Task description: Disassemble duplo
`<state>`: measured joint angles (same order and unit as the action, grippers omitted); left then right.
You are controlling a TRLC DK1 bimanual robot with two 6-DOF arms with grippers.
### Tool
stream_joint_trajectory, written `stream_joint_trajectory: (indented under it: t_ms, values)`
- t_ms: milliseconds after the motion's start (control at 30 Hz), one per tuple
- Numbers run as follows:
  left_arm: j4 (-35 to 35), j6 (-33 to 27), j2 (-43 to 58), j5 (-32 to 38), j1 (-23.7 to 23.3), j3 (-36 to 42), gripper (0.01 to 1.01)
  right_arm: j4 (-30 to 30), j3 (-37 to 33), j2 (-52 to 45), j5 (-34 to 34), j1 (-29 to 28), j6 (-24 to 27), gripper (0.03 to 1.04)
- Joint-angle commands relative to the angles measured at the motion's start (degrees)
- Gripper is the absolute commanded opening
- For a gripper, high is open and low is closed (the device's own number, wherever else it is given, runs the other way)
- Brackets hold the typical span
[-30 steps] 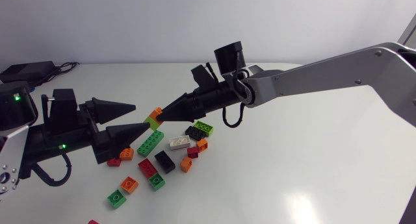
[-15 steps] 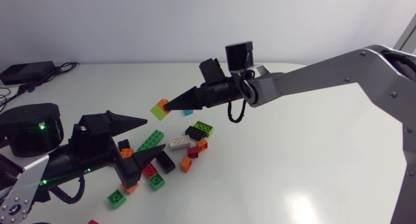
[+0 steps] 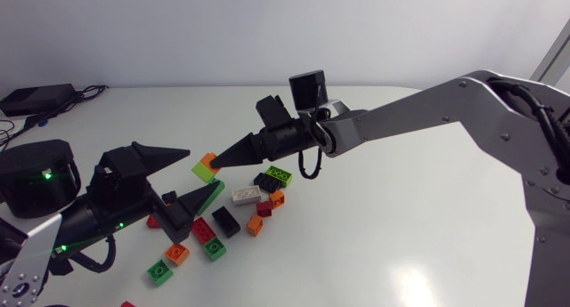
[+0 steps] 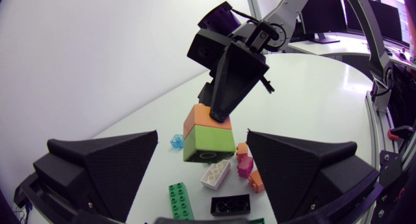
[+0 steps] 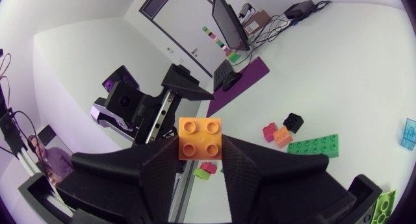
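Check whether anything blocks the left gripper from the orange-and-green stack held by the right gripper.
Nothing visible does. The orange-and-green stack, pinched by the right gripper, hangs in open air at the left gripper's open fingertips; loose bricks lie lower, on the table.

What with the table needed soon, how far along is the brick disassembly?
Done: many single bricks lie loose. In hand: the right gripper holds an orange-on-green pair, with the left gripper open by it. Left: at least splitting that pair.

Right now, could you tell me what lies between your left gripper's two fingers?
The orange-green stack, held by the right gripper, hangs between the left gripper's open fingers, touching neither; the left wrist view shows it.
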<state>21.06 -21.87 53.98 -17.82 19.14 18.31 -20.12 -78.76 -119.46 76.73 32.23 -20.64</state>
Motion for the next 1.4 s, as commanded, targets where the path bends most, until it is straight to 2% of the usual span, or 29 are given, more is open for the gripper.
stream_joint_trajectory:
  t_ms: [0,133,267,467,567,667,800,1367]
  values:
    - [0.83,-0.37,-0.19,0.33,0.29,-1.52,0.877,-0.62,-1.66,-2.36,1.05,0.47,-2.38,0.1]
    - [0.12,-0.37,-0.1,0.33,0.46,-1.52,0.807,-0.62,-1.66,-2.62,0.97,0.99,-2.3,0.1]
    - [-0.05,-0.54,-0.01,0.42,0.9,-1.61,0.595,-0.71,-1.75,-2.88,0.97,1.35,-2.3,0.1]
    - [-0.23,-0.81,-0.1,0.42,1.52,-1.87,0.357,-0.71,-1.75,-2.88,0.97,1.52,-2.3,0.09]
    - [-0.14,-0.9,-0.19,0.42,1.61,-1.96,0.377,-0.71,-1.75,-2.71,0.97,1.52,-2.3,0.09]
    - [-0.14,-0.81,-0.36,0.42,1.61,-1.96,0.587,-0.8,-1.75,-2.62,0.97,1.35,-2.38,0.09]
    - [-0.23,-0.63,-0.36,0.42,1.69,-1.96,0.736,-0.89,-1.66,-2.36,0.97,0.99,-2.38,0.09]
    - [-0.4,-0.54,-0.01,0.42,1.69,-1.96,0.744,-1.24,-0.78,0.02,0.7,-0.94,-2.65,0.09]
